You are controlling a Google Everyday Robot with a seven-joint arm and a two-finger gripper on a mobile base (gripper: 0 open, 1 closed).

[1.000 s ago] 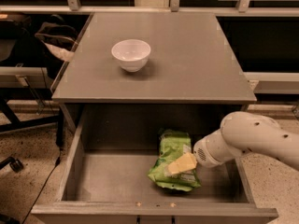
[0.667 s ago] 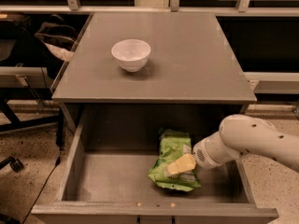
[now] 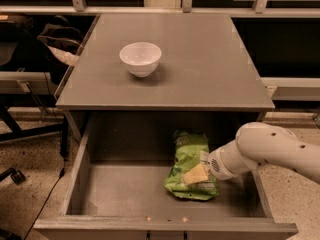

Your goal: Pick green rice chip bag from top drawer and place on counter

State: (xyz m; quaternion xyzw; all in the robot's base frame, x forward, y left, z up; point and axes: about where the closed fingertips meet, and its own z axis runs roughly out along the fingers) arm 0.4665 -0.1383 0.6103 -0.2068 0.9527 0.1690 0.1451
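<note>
The crinkly light-green rice chip bag with a white label (image 3: 188, 154) lies flat on the floor of the wide grey wooden top drawer (image 3: 79, 174). The drawer is pulled open. The bag is in the right half of the drawer, about midway between its back and front walls. The robot's gripper, with a pale yellow tip (image 3: 197, 174), is down inside the drawer and sits on the right edge of the bag, near the end closest to the drawer's front. It is not possible to tell if the gripper has hold of the bag yet.

To do this step well, the gripper should probably pinch a good fold of the bag, not just a thin corner. The bag looks slippery and puffy, so a small bite could slide off. A very hard squeeze might crush the chips. The lift should go straight up first, so the bag does not bump the drawer's thick walls or the thin edge of the flat, smooth grey counter (image 3: 210, 59) above the drawer.

A round, smooth white bowl (image 3: 140, 58) stands on the counter, above the back left of the drawer.
</note>
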